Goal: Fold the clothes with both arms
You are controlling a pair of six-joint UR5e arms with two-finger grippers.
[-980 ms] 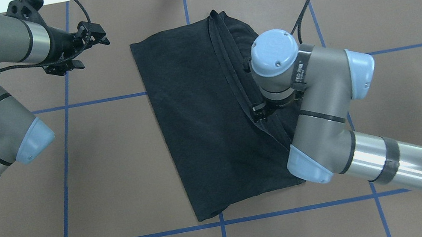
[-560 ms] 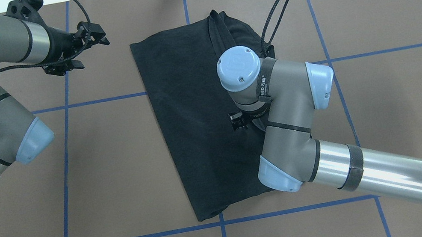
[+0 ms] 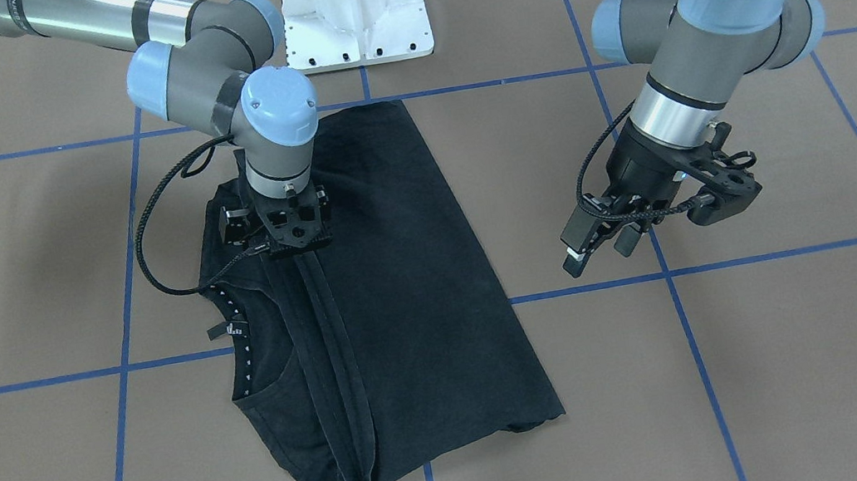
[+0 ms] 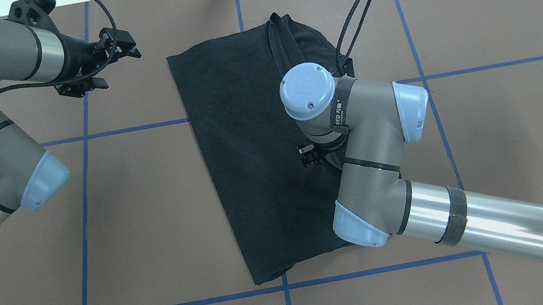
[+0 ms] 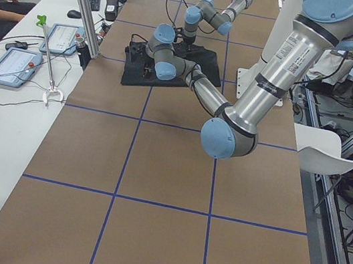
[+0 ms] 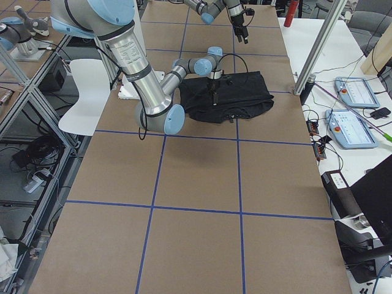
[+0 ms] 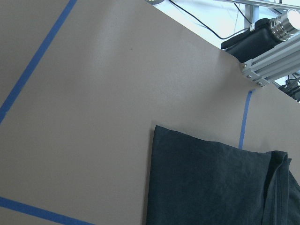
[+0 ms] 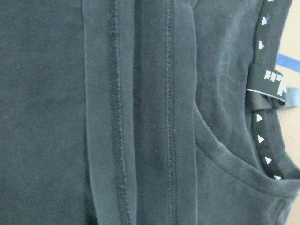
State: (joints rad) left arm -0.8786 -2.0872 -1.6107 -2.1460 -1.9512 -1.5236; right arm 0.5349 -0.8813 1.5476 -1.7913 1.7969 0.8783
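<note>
The black T-shirt [image 3: 408, 277] lies folded lengthwise in the middle of the brown worktop [image 3: 789, 357]. The front-facing view shows its collar [image 3: 240, 334], lined with white-dotted tape, at the shirt's edge on the robot's right. In the overhead view the right arm [image 4: 378, 156] covers that part. The right wrist view shows two stitched hems [image 8: 117, 117] close up, running side by side next to the collar tape, but no fingers. The right hand [image 3: 295, 242] points straight down, low over the shirt above those hems. It is not gripping cloth, but whether it is parted cannot be told. The left hand [image 3: 599, 252] hangs above bare worktop, well apart from the shirt, with its fingers spread and holding nothing. Its wrist view catches only one corner of the shirt.
</note>
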